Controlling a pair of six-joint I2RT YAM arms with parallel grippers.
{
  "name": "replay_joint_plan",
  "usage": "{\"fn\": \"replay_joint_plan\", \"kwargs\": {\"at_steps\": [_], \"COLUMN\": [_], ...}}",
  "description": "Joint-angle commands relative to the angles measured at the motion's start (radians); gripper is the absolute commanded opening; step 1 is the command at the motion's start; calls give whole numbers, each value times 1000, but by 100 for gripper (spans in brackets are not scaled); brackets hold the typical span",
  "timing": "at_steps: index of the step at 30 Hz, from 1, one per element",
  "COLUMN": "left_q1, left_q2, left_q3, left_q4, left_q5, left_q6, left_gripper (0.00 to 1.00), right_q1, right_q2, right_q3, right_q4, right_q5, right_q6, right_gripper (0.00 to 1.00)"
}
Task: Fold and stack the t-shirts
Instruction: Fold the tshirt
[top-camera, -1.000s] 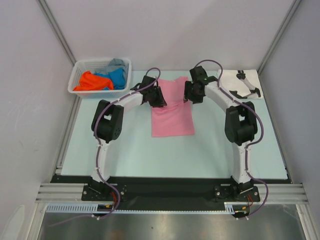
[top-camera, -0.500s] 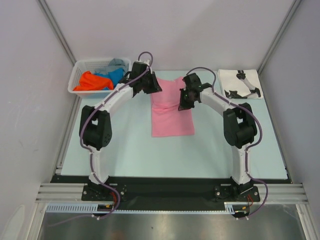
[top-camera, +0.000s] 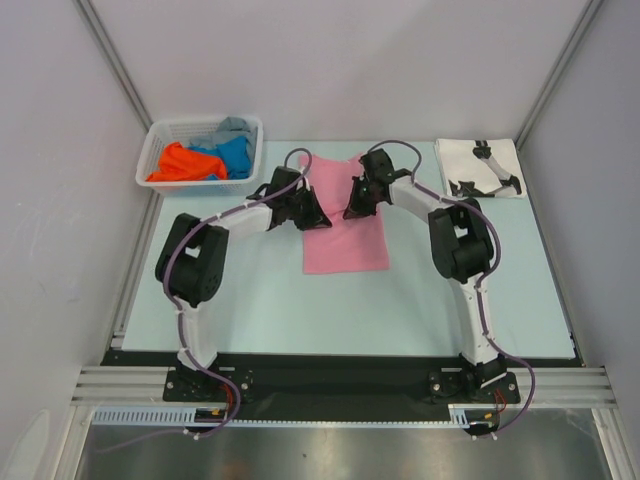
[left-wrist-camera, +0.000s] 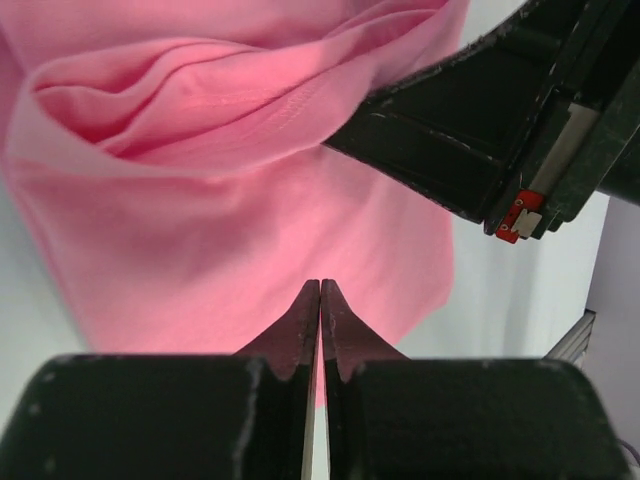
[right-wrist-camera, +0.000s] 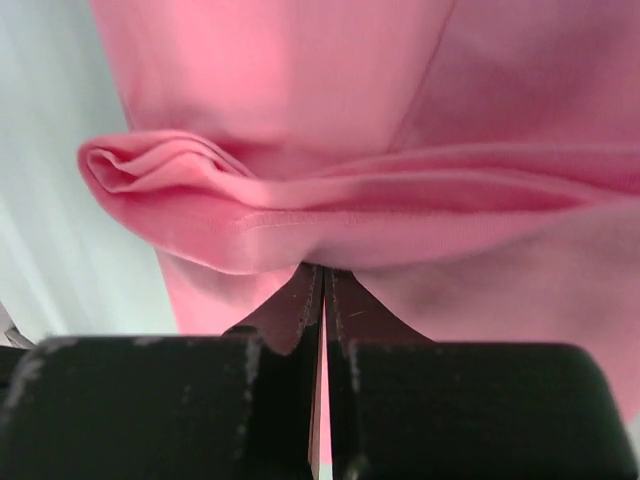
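Note:
The pink t-shirt (top-camera: 346, 245) lies flat in the middle of the table, with a soft fold (right-wrist-camera: 250, 190) across its middle. My left gripper (top-camera: 316, 218) is low over the shirt's middle. Its jaws (left-wrist-camera: 320, 285) are pressed together above flat pink cloth, with no cloth showing between them. My right gripper (top-camera: 351, 208) is at the upper middle of the shirt. It is shut too, and its tips (right-wrist-camera: 324, 268) touch the underside of the fold's hem. The right arm's black housing (left-wrist-camera: 480, 120) reaches across the fold in the left wrist view.
A white lattice basket (top-camera: 160, 135) at the back left holds orange (top-camera: 180, 162), blue (top-camera: 236, 155) and grey (top-camera: 236, 127) t-shirts. A white t-shirt with black print (top-camera: 478, 166) lies folded at the back right. Metal frame rails run along the table's sides.
Both grippers have closed. The left one moved slightly toward me, and the right one moved left and slightly toward me, over the shirt's middle.

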Motion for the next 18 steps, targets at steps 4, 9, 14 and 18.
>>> {"fn": "replay_joint_plan", "kwargs": {"at_steps": [4,9,14,18], "left_q1": [-1,18,52,81], "left_q2": [105,166,220,234], "left_q3": [55,95,129,161], "left_q4": [149,195,241,254], "left_q5": [63,83,120,146], "left_q6": [-71,-94,-132,-145], "left_gripper": [6,6,6,8], "right_q1": [-24,-57,-106,-152], "right_q2": [66,117,131,125], "right_q3": [94,141,170,155], "right_q4": [97,151,169,227], "right_q5": [-28,-66,-125,-262], "right_q6": [55,103,135,196], "right_gripper": [0,0,4,10]}}
